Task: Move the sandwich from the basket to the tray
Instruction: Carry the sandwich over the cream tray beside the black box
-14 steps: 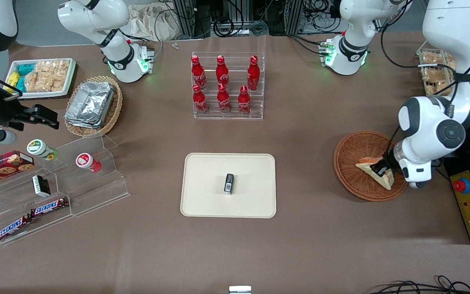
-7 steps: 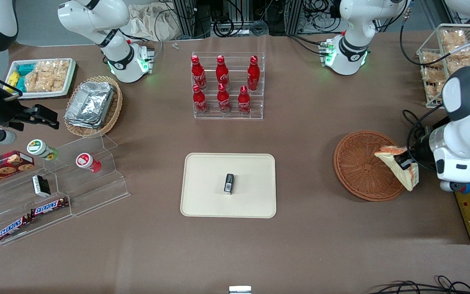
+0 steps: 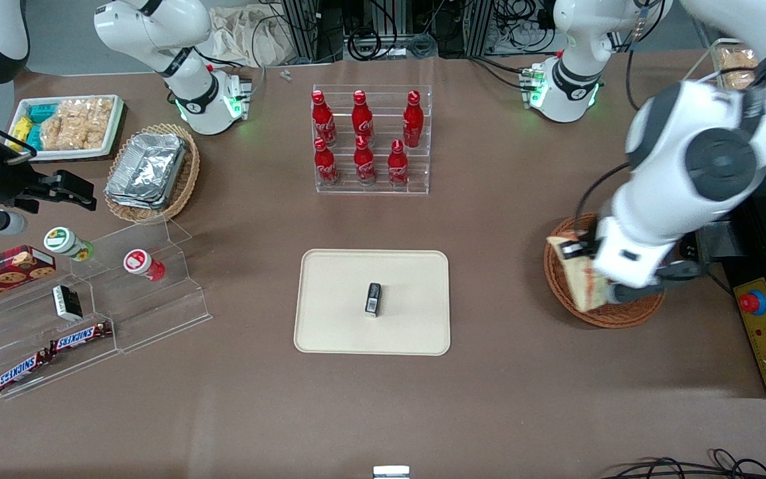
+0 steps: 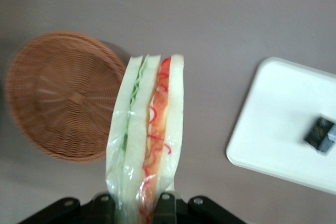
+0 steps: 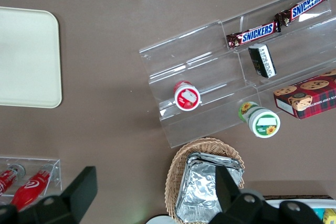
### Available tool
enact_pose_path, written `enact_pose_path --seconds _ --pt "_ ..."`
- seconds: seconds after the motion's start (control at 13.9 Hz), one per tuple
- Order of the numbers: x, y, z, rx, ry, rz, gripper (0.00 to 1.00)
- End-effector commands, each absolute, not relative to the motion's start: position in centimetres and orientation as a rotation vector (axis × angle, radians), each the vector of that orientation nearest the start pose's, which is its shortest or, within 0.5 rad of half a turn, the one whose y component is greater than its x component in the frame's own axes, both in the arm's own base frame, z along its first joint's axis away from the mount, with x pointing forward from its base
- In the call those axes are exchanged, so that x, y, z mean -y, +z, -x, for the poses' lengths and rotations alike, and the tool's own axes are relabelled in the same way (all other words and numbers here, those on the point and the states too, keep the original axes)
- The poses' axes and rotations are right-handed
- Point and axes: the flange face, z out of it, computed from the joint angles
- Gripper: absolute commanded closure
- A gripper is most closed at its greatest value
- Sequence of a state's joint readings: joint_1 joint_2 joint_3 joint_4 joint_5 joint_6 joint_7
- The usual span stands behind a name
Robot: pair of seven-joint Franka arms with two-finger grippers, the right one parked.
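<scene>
Tool (image 4: 137, 203) clenched on sandwich (image 4: 148, 129), held raised above basket (image 3: 629, 313) edge nearest tray (image 3: 330, 332).

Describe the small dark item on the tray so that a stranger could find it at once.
Start at the cream tray in the table's middle, nearer the camera than the bottle rack. The small black box lies near its centre, the only thing on it; the end effector holds the sandwich above the basket.

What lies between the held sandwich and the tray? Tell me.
Only bare brown tablecloth, seen in the left wrist view. The gripper holds the sandwich above the basket, not yet over the tray.
</scene>
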State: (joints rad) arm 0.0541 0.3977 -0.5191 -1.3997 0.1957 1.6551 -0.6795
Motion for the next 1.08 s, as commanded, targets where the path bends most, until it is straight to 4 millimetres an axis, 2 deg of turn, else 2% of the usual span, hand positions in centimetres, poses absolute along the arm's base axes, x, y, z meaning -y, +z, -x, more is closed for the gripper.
enact_pose_path --seconds 0.0,0.14,0.29,0.58,0.65,1.01 --pt "30.1 44.0 -62.9 0.166 0.174 3.052 1.00" --pt "34.1 39.7 -63.0 0.257 0.190 3.081 1.00" --pt "38.0 35.8 -62.1 0.210 0.198 3.118 1.00" --pt "42.3 30.3 -60.1 0.175 0.243 3.129 1.00" --pt "43.2 29.3 -59.6 0.157 0.245 3.136 1.00" --pt "44.1 24.3 -59.3 0.061 0.202 3.126 1.00"
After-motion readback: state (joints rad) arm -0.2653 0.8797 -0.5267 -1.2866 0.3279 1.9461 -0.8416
